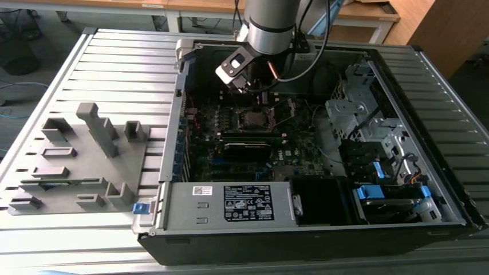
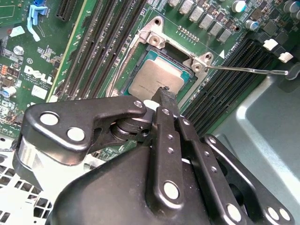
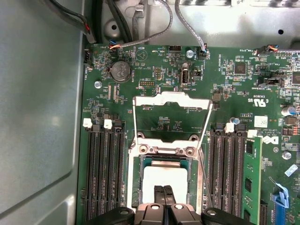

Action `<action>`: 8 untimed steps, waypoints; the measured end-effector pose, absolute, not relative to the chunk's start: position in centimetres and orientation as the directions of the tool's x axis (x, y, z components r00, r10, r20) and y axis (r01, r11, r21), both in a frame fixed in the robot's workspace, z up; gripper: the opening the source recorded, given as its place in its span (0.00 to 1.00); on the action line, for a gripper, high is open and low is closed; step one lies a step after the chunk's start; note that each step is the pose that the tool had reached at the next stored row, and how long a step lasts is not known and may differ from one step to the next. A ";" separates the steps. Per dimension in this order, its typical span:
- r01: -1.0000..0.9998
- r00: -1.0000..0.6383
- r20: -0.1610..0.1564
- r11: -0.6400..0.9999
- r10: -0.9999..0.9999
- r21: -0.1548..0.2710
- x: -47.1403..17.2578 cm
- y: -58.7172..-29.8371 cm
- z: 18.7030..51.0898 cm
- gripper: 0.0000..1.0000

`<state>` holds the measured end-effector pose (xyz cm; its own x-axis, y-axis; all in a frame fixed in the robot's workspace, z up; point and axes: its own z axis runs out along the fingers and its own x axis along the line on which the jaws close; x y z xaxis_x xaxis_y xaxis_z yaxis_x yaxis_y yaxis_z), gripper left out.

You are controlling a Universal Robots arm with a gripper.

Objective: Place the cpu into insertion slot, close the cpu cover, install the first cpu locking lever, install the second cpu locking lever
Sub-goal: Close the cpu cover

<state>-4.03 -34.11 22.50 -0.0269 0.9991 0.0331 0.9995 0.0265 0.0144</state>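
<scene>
The cpu [image 3: 164, 176] lies flat in the insertion slot [image 3: 135, 180], its dull silver face up; the second wrist view also shows the cpu [image 2: 152, 77] seated inside the socket's rim. The cpu cover [image 3: 171, 99] is swung open away from the socket, and green board shows through its window. My gripper [image 3: 164, 191] hangs just above the chip with its fingers shut together and nothing between them. A thin wire locking lever [image 2: 248, 70] sticks out unlatched beside the socket. In the exterior view my gripper [image 1: 256, 94] reaches down into the open case over the socket [image 1: 256, 118].
Long black memory slots [image 3: 103, 173] flank the socket on both sides, one holding a green memory stick [image 3: 253, 178]. Cables [image 3: 164, 23] run along the case wall. A power supply [image 1: 229, 203] and a drive cage [image 1: 359, 114] fill the case. A grey fixture [image 1: 77, 160] lies outside.
</scene>
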 end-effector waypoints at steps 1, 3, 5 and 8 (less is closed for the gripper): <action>1.000 -0.027 0.033 0.026 0.999 0.014 -4.0 -34.1 22.5 0.10; 1.000 -0.027 0.033 0.026 0.999 0.014 -4.0 -34.1 22.6 0.10; 1.000 -0.027 0.033 0.026 0.999 0.014 -4.0 -34.1 22.6 0.10; 1.000 -0.027 0.033 0.026 0.999 0.014 -4.0 -34.1 22.7 0.10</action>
